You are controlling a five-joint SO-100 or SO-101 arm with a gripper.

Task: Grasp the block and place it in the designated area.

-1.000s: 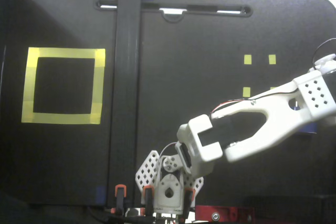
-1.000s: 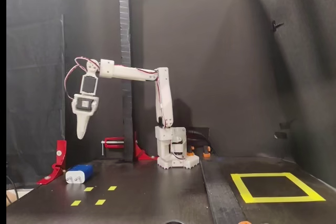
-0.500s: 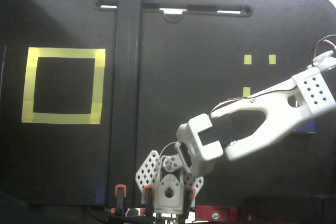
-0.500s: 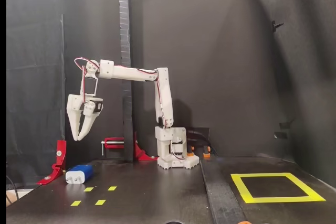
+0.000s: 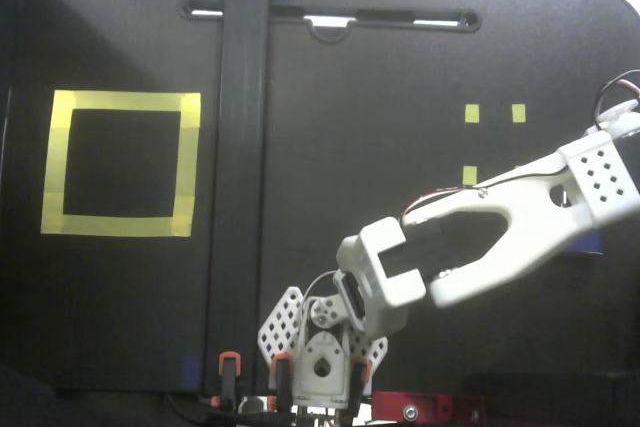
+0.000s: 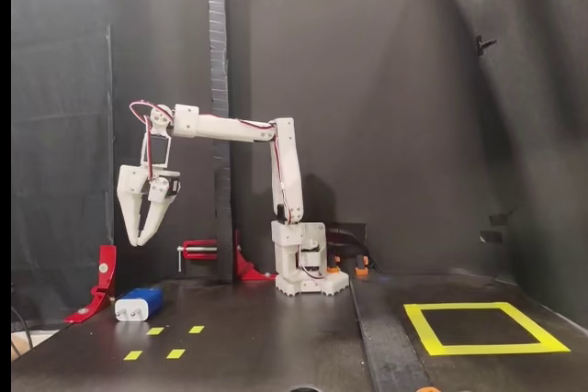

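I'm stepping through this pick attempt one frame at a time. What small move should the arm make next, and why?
Probably lower the gripper straight down toward the block. In the side fixed view its fingers hang closed, holding nothing, above the block, which lies on the table beside the small yellow squares. The designated area is empty, so grasping comes first.

Black tabletop (image 6: 276, 346), dark backdrop walls (image 6: 386, 89), vertical black post (image 6: 218, 89), red clamps (image 6: 99, 282), dim lighting
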